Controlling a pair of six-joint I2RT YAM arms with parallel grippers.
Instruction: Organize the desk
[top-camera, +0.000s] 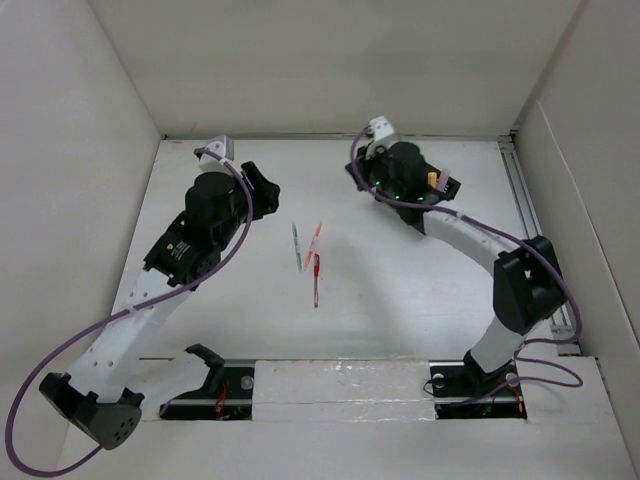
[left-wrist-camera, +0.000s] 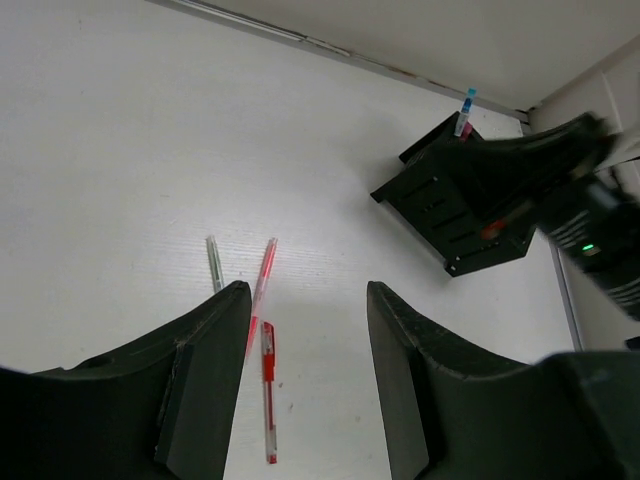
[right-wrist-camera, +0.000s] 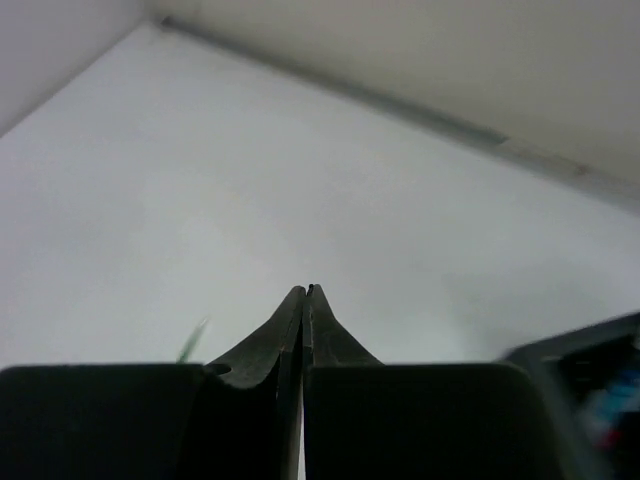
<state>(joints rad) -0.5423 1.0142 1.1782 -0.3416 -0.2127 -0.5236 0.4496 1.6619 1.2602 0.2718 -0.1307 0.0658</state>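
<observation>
Holding the left gripper (left-wrist-camera: 307, 300) part open and empty above the desk (top-camera: 400, 300); looking down on a green pen (left-wrist-camera: 214, 262), pink pen (left-wrist-camera: 264, 280) and red pen (left-wrist-camera: 268, 390), all lying flat mid-desk between the arms, long axes running roughly near-to-far. Pinching the right gripper (right-wrist-camera: 305, 292) closed on nothing near the black pen holder (left-wrist-camera: 450, 215). Judging the left gripper marginally nearer the pens.

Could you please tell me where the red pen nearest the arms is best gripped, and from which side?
Mid-barrel on the red pen, from straight above, closing across its width: it lies flat on the desk, its far end close to the pink pen.
</observation>
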